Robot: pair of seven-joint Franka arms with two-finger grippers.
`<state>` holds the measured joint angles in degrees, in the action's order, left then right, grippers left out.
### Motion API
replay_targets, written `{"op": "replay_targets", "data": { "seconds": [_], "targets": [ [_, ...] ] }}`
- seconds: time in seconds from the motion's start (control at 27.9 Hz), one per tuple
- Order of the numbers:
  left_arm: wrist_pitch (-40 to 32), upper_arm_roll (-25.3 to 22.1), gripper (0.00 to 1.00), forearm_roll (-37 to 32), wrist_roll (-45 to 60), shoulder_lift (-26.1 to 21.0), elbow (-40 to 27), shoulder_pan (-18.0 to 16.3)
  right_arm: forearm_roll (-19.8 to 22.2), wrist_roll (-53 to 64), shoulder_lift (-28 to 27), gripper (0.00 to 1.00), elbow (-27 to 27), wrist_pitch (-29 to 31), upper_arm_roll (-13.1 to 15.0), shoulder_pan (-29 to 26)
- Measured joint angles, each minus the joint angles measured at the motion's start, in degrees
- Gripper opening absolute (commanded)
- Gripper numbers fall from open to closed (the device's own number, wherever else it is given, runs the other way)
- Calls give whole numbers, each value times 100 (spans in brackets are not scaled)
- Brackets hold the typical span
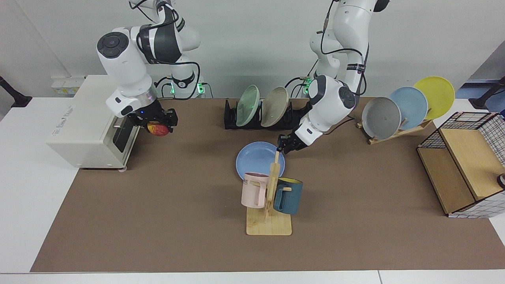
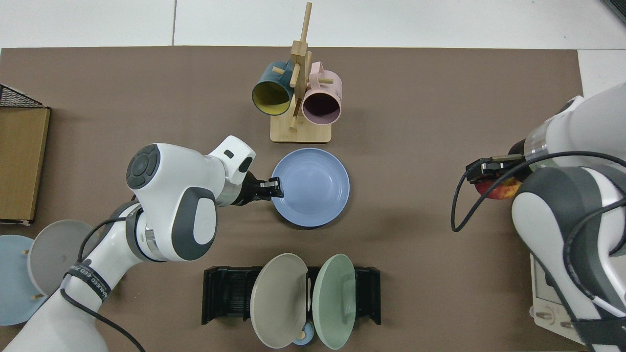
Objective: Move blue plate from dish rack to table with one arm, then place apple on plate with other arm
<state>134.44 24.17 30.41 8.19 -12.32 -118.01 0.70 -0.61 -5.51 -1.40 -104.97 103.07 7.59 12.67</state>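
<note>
Wooden mug stand (image 1: pixel 270 205) beside blue plate (image 1: pixel 254 159)

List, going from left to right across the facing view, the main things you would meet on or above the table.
White oven → apple in the right pincer → blue plate → left pincer → grey plate → yellow plate → wire basket.

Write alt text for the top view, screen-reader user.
The left gripper opens at the rim of the blue plate, low over the brown table between the wooden mug stand and the black dish rack, which holds two plates. At the view's right edge, the right gripper holds the apple beside a white appliance.
</note>
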Motion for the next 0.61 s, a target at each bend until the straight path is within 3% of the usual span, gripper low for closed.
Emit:
{"op": "replay_targets", "data": {
  "seconds": [0.22, 0.43, 0.61],
  "targets": [
    [-286, -144, 40, -503, 69, 97, 79, -16, -1, -305, -36, 0, -237, 414, -31, 260],
    [-1669, -588, 40, -1703, 104, 468, 619, -20, -2, -765, -209, 0, -461, 1041, -46, 633],
    [-2815, -923, 42, -2212, 77, 743, 1260, -21, -29, -1277, -491, 0, -495, 1476, -57, 989]
  ]
}}
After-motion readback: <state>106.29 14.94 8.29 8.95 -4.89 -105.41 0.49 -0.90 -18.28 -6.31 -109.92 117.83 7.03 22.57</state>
